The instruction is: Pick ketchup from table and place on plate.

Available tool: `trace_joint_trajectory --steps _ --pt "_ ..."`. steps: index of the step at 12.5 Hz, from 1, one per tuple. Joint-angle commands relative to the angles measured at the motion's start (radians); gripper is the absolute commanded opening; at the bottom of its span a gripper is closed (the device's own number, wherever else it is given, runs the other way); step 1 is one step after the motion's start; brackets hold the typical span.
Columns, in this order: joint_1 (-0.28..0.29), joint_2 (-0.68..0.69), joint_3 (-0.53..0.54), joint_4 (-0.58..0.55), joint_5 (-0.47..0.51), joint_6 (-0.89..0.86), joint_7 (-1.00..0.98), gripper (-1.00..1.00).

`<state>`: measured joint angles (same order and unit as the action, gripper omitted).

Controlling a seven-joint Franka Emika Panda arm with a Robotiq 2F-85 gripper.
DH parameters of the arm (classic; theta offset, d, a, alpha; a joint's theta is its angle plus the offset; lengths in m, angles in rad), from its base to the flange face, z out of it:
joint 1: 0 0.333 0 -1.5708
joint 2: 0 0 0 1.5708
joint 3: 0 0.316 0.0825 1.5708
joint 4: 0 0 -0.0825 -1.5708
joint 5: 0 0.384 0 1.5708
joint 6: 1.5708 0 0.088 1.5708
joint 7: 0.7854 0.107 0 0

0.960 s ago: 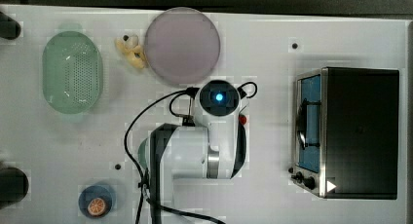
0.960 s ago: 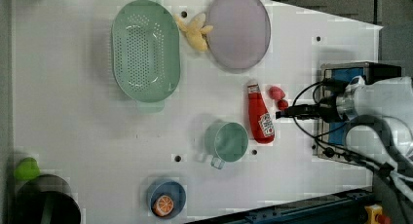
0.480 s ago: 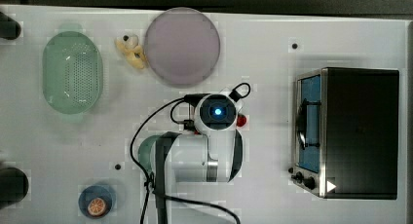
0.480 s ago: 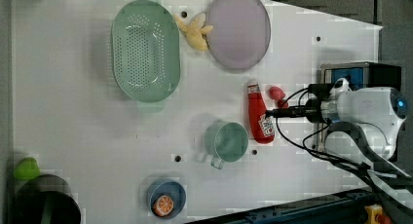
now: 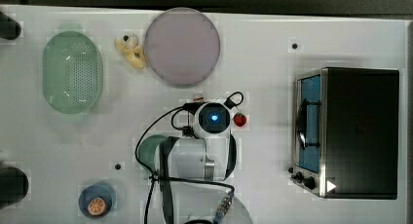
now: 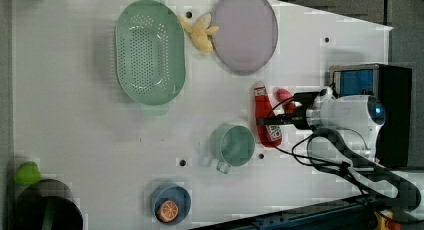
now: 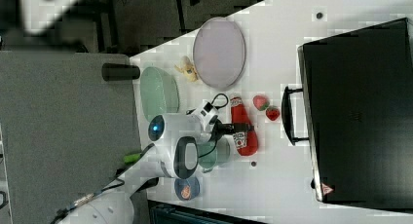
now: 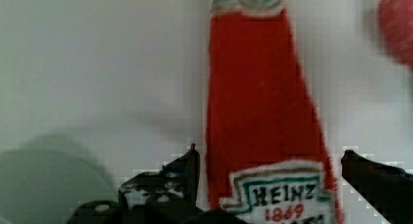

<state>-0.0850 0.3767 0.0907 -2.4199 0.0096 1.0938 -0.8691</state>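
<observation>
Spread wide, the tool [image 8: 269, 177] straddles the red Heinz ketchup bottle [image 8: 265, 121] without clamping it, the bottle lying flat on the white table [image 6: 75, 135] between the green mug [image 6: 232, 146] and two strawberries [image 7: 266, 108], apart from the lilac plate [image 6: 245, 30].

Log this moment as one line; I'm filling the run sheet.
phase: reaching | gripper: open, fingers either side of ketchup bottle | bottle: lying on table, not lifted | plate: bare

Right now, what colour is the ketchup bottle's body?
Red, with a white label edged in green on the ketchup bottle; clearest in the wrist view.
</observation>
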Motion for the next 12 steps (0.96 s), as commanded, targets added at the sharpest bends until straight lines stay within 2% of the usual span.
trace_joint_trajectory --steps 1,2,4,5,12 --pt "-0.005 0.009 0.003 0.011 -0.003 0.041 -0.041 1.0" --pt "-0.005 0.015 0.003 0.011 -0.003 0.046 -0.041 0.92" --pt "-0.005 0.015 0.004 0.014 -0.003 0.048 -0.041 0.43" --pt "-0.004 0.009 0.005 0.017 -0.003 0.048 -0.041 0.27" --pt "0.0 -0.145 0.013 0.003 -0.002 0.001 -0.038 0.27"
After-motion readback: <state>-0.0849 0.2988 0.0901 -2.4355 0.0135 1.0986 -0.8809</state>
